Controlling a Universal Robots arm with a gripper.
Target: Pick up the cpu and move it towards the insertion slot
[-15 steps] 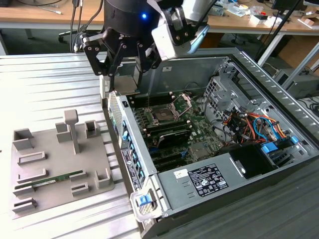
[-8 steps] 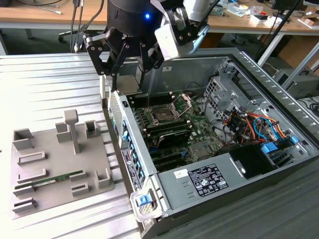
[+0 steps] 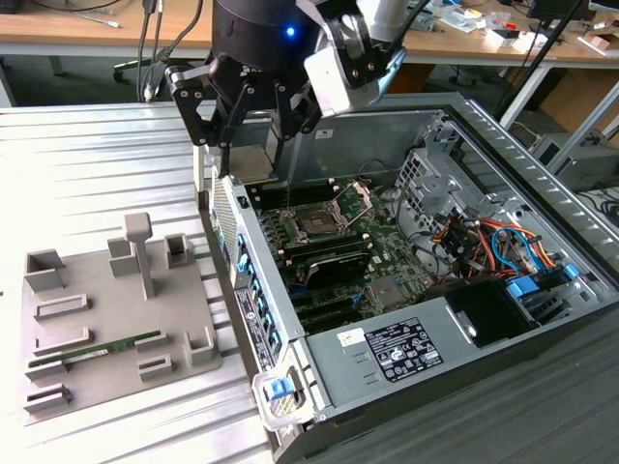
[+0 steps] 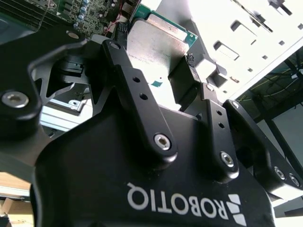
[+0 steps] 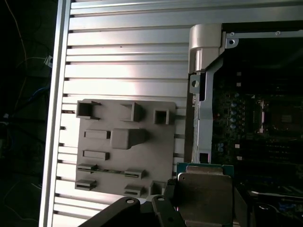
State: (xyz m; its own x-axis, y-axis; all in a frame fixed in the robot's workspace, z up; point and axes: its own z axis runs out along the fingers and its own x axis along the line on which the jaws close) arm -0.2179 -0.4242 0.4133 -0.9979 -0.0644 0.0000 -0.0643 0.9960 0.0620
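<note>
Gripper (image 3: pixel 249 145) clenched on the cpu (image 4: pixel 156 40), its 2 black fingers (image 4: pixel 137 99) pressing opposite edges of the chip in the second wrist view. The silvery lid faces the camera, with a thin green edge showing along 1 side. In the first wrist view the cpu (image 5: pixel 203 189) hangs in the air over the side wall of the open PC case (image 5: pixel 201 118), between the grey fixture tray (image 5: pixel 123 146) and the motherboard (image 5: pixel 246 118). It touches neither. Insertion slot (image 3: pixel 314 224) sits on the motherboard inside the case, a dark square framed in silver metal, with its hinged bracket (image 3: pixel 360 198) tipped up and open. In the exterior view the gripper hovers above the case's far corner, and the slot lies lower and toward the exterior view's right, well apart from the chip. The first wrist view shows the slot (image 5: pixel 284 116) as a dim square deep in the case. The tray (image 3: pixel 106 319) rests on the ribbed aluminium table (image 3: pixel 87 164) just beside the case, at the exterior view's left. 1 long green memory stick (image 3: pixel 106 348) lies in a holder on the tray. Orange and blue cables (image 3: pixel 503 242) bunch at the case's opposite end.
</note>
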